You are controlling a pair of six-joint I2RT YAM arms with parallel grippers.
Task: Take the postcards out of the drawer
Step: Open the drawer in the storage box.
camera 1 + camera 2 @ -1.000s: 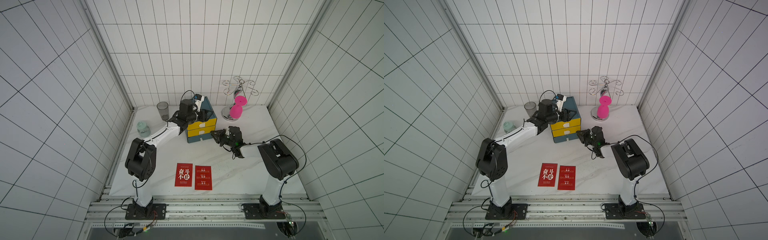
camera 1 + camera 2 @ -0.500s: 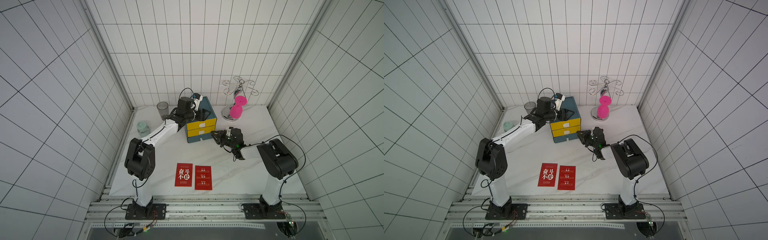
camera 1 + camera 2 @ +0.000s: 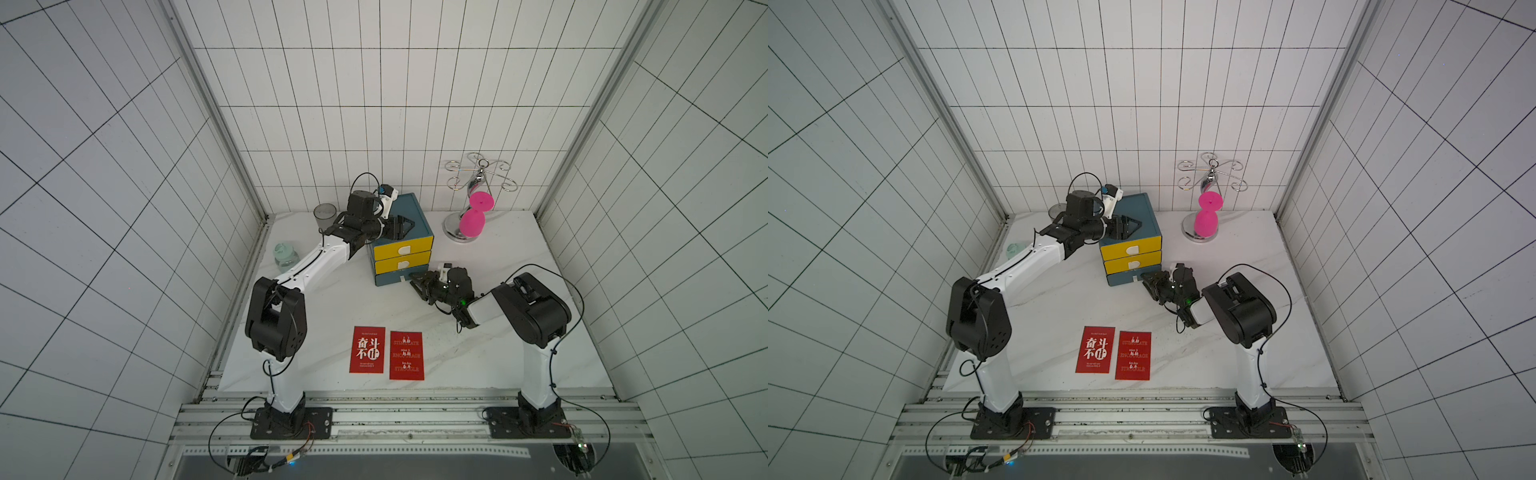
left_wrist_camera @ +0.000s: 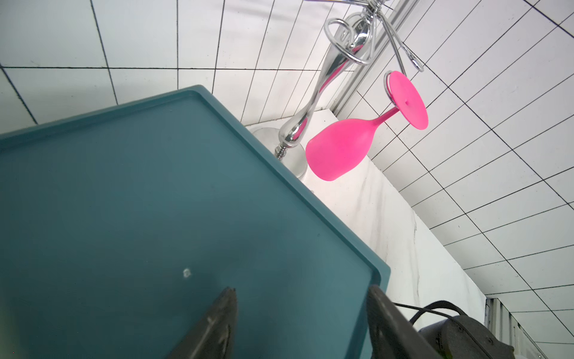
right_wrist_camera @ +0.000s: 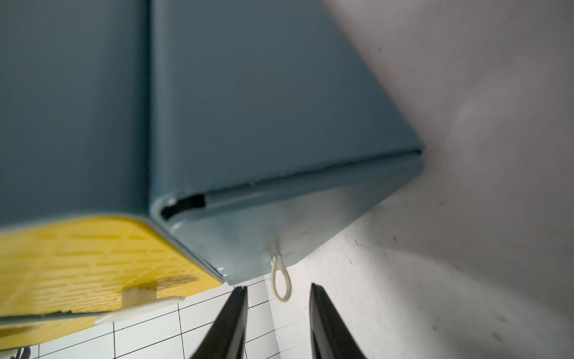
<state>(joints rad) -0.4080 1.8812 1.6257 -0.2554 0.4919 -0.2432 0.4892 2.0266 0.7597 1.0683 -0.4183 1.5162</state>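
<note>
Two postcards (image 3: pixel 367 349) out, flat on near table (image 3: pixel 332 299). Third unseen; likely inside bottom drawer (image 3: pixel 392 278), which looks shut. Right gripper (image 3: pixel 417 281) released, jaws flanking pull loop (image 5: pixel 281 286). Left gripper (image 3: pixel 405 227) spread, empty, over cabinet top (image 4: pixel 124 202).

We're looking into a robot test booth, lab kit through and through. White tiled walls (image 3: pixel 374 104) box in a marble-look table (image 3: pixel 498 361) on three sides. Along six o'clock runs a bare metal rail (image 3: pixel 415 419), with the left arm (image 3: pixel 311 262) and the right arm (image 3: pixel 532 311) bolted to it on black plates, loose cables trailing. A handful of unrelated items share the table: a drawer chest (image 3: pixel 411 220) at twelve, a chrome glass rack (image 3: pixel 451 232) at one holding a pink glass (image 3: pixel 471 222), and two postcards (image 3: pixel 367 349) at six.
</note>
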